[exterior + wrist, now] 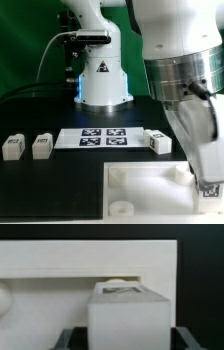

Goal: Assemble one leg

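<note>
In the wrist view my gripper (130, 340) is shut on a leg (130, 314), a white stubby block with its black-and-white tag (125, 290) on a side face. One dark finger (72, 338) shows on each side of it. The leg's far end sits by a round socket (118, 280) of the large white panel (90, 258). In the exterior view the gripper (209, 186) hangs low over the panel (140, 185) at its right front corner, and the held leg shows below the gripper.
Three loose legs stand on the black table: two at the exterior view's left (13, 148) (42, 147) and one (158, 142) by the marker board (103, 136). The robot base (103, 80) stands behind.
</note>
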Available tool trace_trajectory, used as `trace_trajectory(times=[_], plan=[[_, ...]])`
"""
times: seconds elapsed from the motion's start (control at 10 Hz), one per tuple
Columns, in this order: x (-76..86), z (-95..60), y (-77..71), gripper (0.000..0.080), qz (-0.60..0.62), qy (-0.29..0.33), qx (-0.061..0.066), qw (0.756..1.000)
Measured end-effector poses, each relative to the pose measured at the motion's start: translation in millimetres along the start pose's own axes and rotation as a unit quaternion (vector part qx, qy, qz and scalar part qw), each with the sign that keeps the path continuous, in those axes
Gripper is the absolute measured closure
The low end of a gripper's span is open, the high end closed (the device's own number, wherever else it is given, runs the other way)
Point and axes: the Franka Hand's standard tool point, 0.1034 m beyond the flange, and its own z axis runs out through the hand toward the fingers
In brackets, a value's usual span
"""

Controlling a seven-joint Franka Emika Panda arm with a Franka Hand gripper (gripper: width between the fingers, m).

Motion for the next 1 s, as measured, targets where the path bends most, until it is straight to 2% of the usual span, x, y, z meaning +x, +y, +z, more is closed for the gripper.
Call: trace_trajectory(times=[0.2, 0.3, 0.4, 0.5, 0.6, 0.7, 0.9, 1.0], plan=[[0.0, 0.7, 0.5, 0.0506, -0.004, 0.0, -0.001, 1.0], [0.2, 1.1, 0.6, 0.0325, -0.025, 0.0, -0.001, 1.0], [-0.2, 1.7, 1.0, 0.021, -0.027, 0.0, -0.002, 1.0], [-1.6, 1.9, 2.3, 0.021, -0.145, 0.009, -0.013, 0.989], [-6.0, -0.8, 2.3, 0.0162, -0.244, 0.008, -0.025, 0.969], [-4.3, -0.2, 0.8, 0.0153, -0.263, 0.009, -0.02, 0.965], [-2.8, 0.4, 1.0, 0.0153, -0.352, 0.008, -0.022, 0.936], [-2.3, 0.7, 1.2, 0.0151, -0.428, 0.015, -0.027, 0.903]])
